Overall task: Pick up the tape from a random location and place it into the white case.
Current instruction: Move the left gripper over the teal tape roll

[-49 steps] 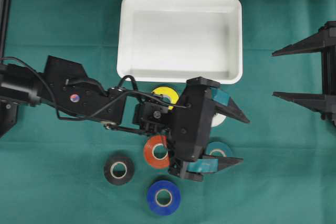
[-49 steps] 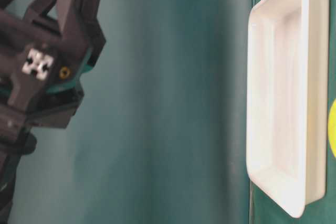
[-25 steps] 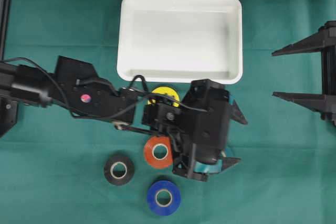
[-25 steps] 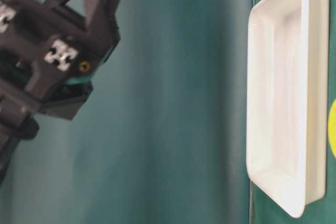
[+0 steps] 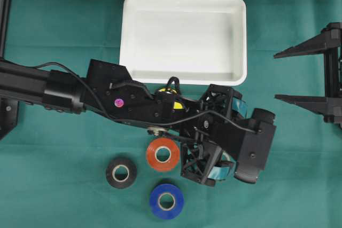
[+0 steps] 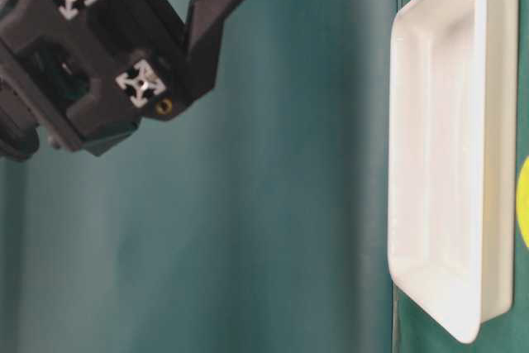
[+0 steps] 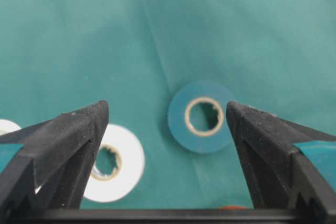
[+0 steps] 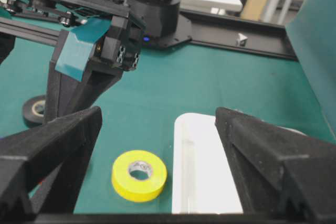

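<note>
The left gripper [image 7: 167, 129] hangs spread wide over the green cloth [image 7: 252, 30], holding nothing. The teal tape [image 7: 202, 116] lies between its fingertips, the white tape [image 7: 118, 163] by its left finger. The white case [image 5: 184, 36] sits beyond, empty. The right gripper [image 5: 299, 76] waits spread, well apart.
</note>
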Tool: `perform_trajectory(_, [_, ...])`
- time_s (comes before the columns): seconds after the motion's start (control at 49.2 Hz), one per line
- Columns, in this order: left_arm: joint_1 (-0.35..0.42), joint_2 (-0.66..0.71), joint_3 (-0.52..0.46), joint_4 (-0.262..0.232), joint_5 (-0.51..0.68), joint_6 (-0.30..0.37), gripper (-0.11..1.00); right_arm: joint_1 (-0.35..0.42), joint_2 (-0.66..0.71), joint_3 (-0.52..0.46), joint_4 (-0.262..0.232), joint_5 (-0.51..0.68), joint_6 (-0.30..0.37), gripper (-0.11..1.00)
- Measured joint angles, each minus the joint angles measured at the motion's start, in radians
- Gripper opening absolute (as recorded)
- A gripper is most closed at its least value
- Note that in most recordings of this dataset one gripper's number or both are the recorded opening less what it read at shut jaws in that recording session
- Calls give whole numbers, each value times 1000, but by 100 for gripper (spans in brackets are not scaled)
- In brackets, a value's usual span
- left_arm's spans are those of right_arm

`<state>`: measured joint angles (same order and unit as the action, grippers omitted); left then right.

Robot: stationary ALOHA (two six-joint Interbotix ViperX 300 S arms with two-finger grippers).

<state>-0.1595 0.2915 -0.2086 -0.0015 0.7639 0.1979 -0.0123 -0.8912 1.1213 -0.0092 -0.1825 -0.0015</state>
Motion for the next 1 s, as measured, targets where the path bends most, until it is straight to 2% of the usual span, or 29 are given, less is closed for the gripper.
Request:
perform_trajectory(0.61, [0, 2, -6, 2, -3, 8, 97, -2, 2, -8, 0, 21, 0, 91])
perform_trajectory(0.997, [-2, 35, 31, 2, -63, 2, 97, 0, 2, -9, 0, 21, 0, 91])
